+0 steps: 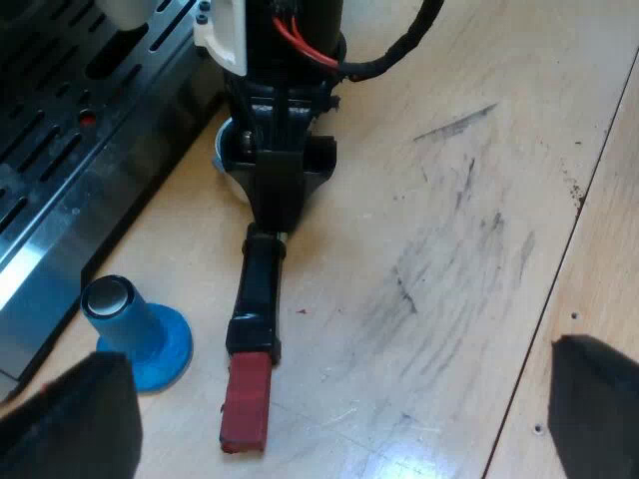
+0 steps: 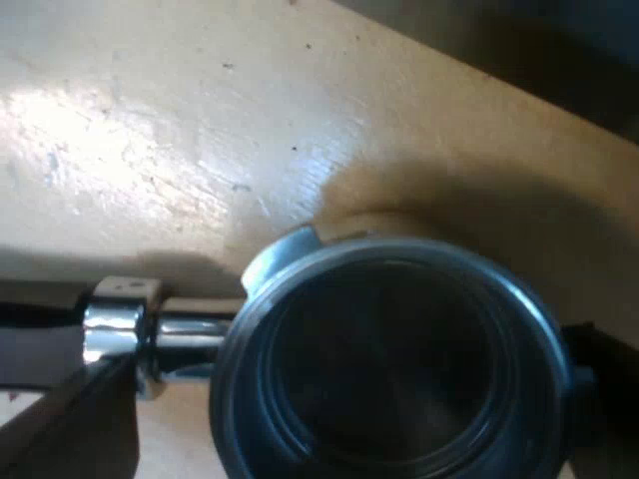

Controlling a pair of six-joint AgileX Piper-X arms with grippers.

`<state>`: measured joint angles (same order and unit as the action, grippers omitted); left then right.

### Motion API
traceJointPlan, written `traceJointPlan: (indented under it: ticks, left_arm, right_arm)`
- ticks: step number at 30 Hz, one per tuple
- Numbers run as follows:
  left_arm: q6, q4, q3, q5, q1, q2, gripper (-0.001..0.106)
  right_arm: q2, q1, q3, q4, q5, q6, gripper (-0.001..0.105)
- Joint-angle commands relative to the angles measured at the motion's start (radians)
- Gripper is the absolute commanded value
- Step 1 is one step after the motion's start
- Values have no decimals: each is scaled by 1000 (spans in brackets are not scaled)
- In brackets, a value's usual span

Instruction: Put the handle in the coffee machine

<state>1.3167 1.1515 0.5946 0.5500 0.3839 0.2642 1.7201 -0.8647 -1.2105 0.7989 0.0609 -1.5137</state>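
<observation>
- holder (image 1: 262, 289) lies loose and flat on the table (image 1: 449, 249), its head beside the espresso machine (image 1: 70, 150); blue tamper (image 1: 135, 334) just beside its dark handle.
- right gripper (image 2: 349, 359) hangs over the holder's head, fingers apart either side of the rim, not clamped.
- left gripper (image 1: 339, 359): fingers wide apart, empty.
- judgement: rigid metal, head-heavy, chrome neck likely slippery; grip the dark handle mid-length.

left gripper (image 1: 334, 399) hangs over the table (image 1: 449, 249), fingers wide apart | holder (image 1: 258, 294) lies flat, red end toward it | right gripper (image 1: 285, 175) at holder's metal end | blue tamper (image 1: 135, 334) upright between handle and espresso machine (image 1: 70, 150)
</observation>
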Motion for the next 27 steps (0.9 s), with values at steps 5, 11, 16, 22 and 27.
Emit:
traceJointPlan:
  ticks: [5,11,16,22,27]
  left_arm:
    - [9,-5,2,6,-4,-4,84]
    - [9,-5,2,6,-4,-4,84]
    - [9,-5,2,6,-4,-4,84]
    - [9,-5,2,6,-4,-4,84]
    - [9,-5,2,23,-4,-4,84]
  right_arm:
    - [0,4,-8,-2,5,-31,67]
    - [-3,4,-8,1,5,-31,-1]
    - [-28,-8,-8,26,5,-28,0]
    - [-90,-27,-8,93,5,37,0]
    - [-135,-43,-8,134,8,57,0]
